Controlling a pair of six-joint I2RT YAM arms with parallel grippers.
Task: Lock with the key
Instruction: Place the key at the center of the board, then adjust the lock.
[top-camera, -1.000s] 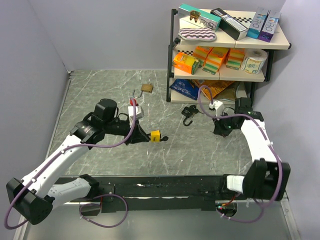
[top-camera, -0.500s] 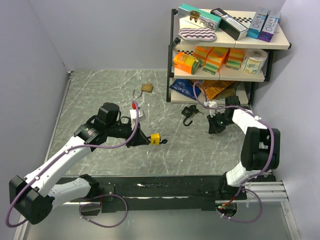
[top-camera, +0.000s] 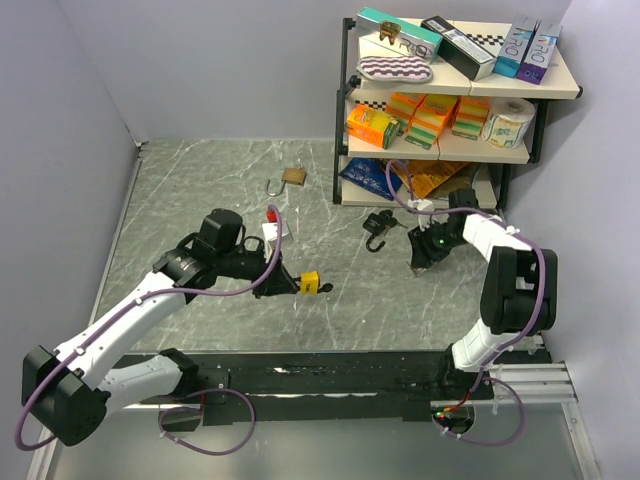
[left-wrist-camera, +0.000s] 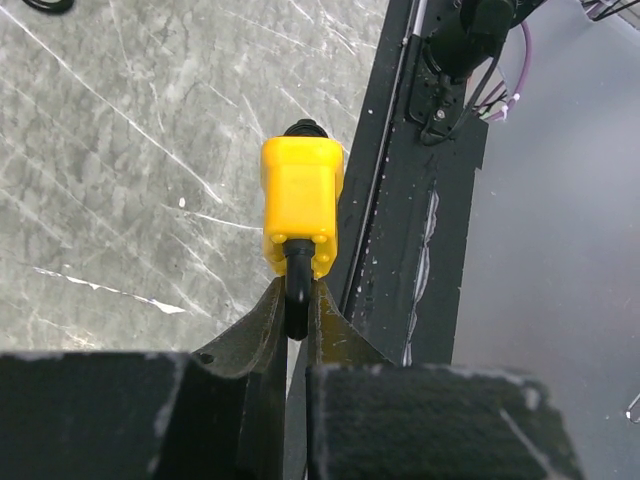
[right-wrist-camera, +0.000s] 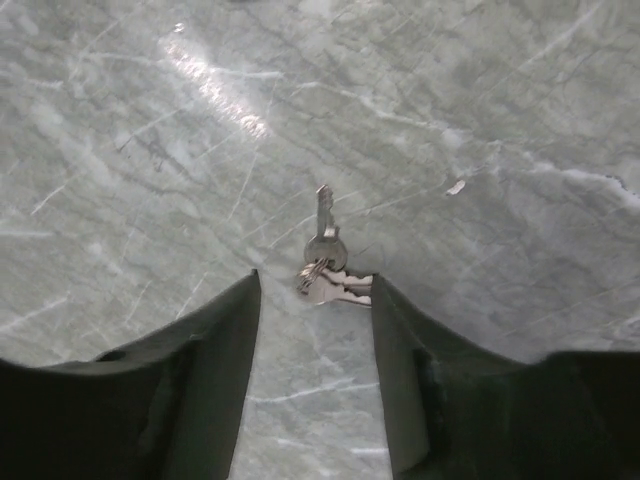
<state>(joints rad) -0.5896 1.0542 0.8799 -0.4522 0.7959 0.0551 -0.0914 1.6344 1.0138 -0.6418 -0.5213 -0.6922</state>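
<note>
Keys (right-wrist-camera: 324, 262), a small silver bunch on a ring, lie flat on the grey marbled worktop (right-wrist-camera: 120, 120) directly between the tips of the right jaws. Those jaws are released, standing parted on either side of the bunch and pointing down at the worktop, with nothing grasped in them. One key points straight ahead, away from the jaws. The others fan out towards the right-hand finger (right-wrist-camera: 400, 340), and whether they touch it cannot be told.

The left jaws are clenched on the black shackle (left-wrist-camera: 296, 298) of a yellow padlock (left-wrist-camera: 301, 200), whose body sticks out straight ahead of the tips. Seen from above, this lock is well apart from the right jaws, across a bare stretch of worktop. A black padlock (top-camera: 375, 226) lies near the right jaws, on their side towards the left arm (top-camera: 150, 300). A brass padlock (top-camera: 292, 176) lies farther off, beyond the left jaws.
</note>
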